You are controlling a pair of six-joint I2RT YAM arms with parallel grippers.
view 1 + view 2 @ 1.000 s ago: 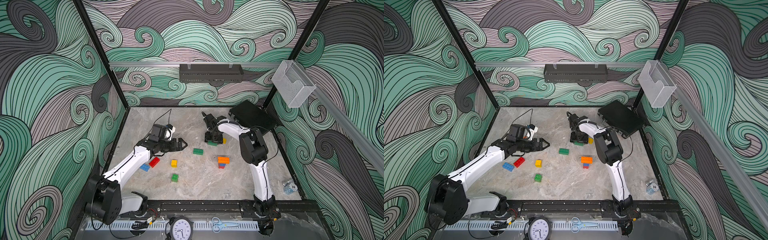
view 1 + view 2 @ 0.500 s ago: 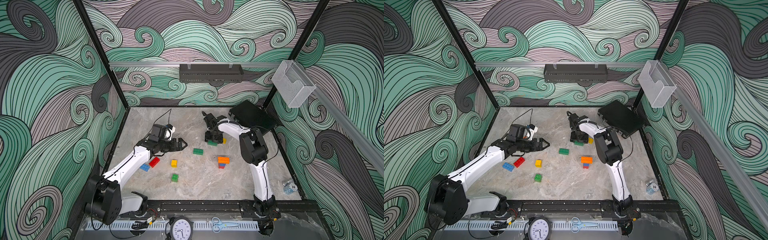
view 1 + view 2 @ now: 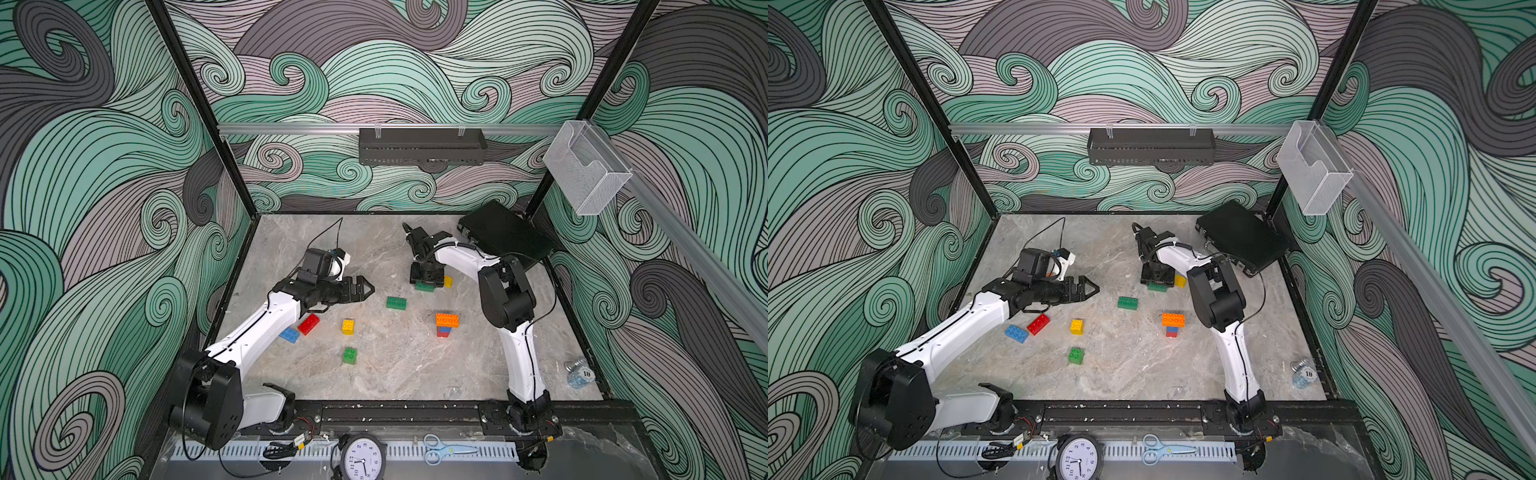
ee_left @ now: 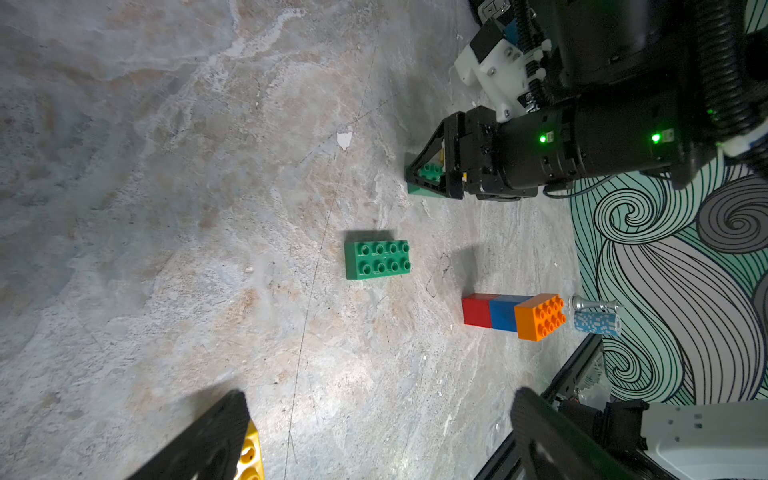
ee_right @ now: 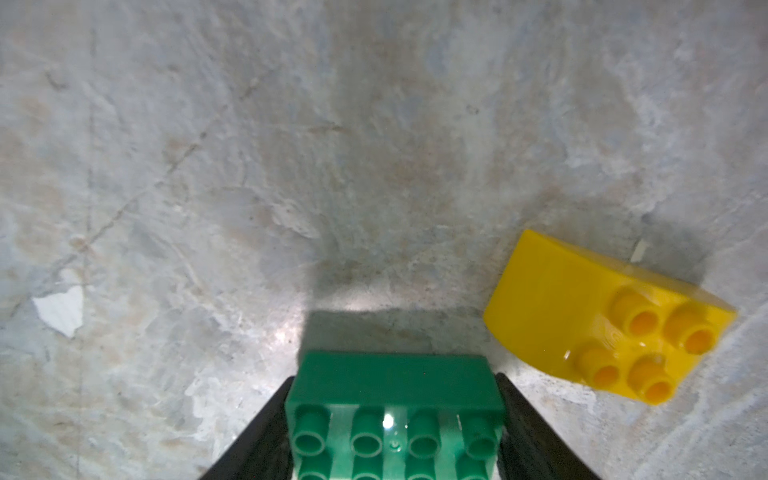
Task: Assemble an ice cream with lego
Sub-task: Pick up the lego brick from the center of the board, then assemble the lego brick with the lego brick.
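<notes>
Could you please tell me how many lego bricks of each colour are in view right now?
Green bricks: 3
Yellow bricks: 2
Red bricks: 2
Blue bricks: 2
Orange brick: 1
Total: 10

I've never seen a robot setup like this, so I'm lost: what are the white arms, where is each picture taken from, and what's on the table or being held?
These are two robot arms mounted at the front of a table, each ending in a gripper. Two pictures look down on the whole scene from above. The other two come from cameras on the arms' wrists.

The left gripper is open and empty. The right gripper is closed on a green brick resting on the table, beside a round-topped yellow brick. A red, blue and orange stack stands nearby.

Lying loose are a green oblong, yellow cube, green cube, red brick and blue brick.
</notes>
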